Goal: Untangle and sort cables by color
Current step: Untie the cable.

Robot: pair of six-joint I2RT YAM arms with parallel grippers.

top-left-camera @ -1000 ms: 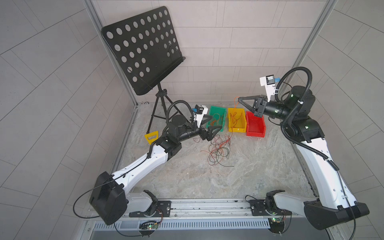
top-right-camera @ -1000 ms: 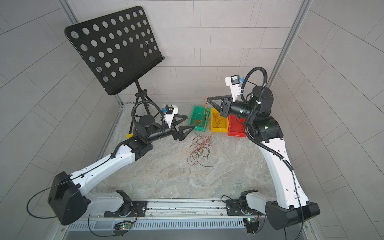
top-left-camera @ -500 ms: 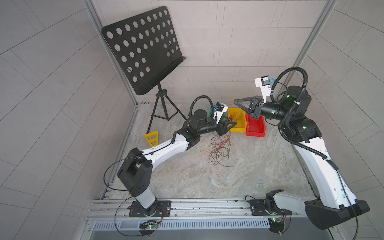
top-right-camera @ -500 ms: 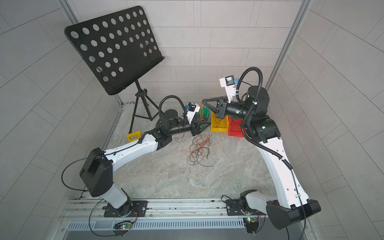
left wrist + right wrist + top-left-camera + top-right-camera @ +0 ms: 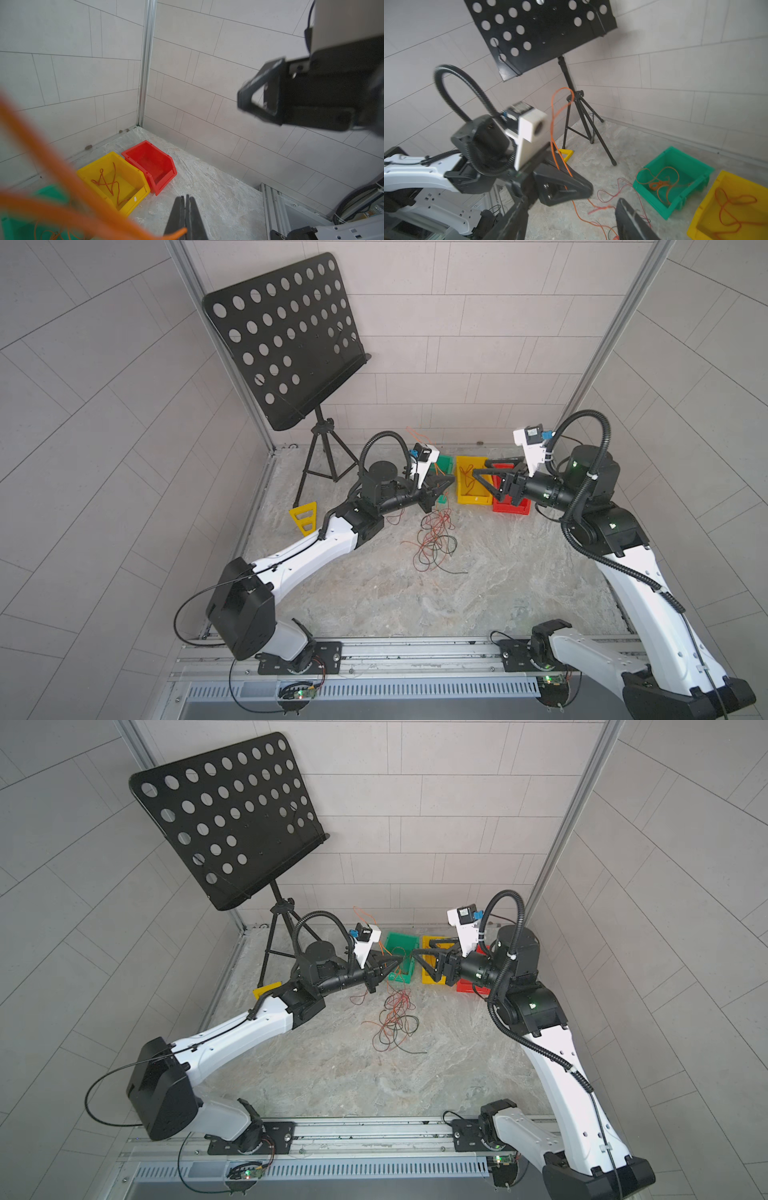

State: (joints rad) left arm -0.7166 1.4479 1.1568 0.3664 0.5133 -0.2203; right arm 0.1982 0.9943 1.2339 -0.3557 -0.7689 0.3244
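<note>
Orange cable (image 5: 62, 166): judged light, limp and slippery. My left claw (image 5: 185, 200) is clamped fully shut on its end, the surest hold. Other cables (image 5: 434, 537) lie tangled on the floor beneath it. My right claw (image 5: 480, 470), opposite, gapes empty.

Thin red, orange and black cables (image 5: 434, 539) lie tangled mid-desk (image 5: 519, 593). One orange cable (image 5: 552, 116) arcs upward, pinched in the left end effector (image 5: 185, 199). Orange strands (image 5: 658, 184) coil in the green bin (image 5: 691, 157), and a reddish strand (image 5: 110, 182) lies in the yellow bin (image 5: 135, 202).
</note>
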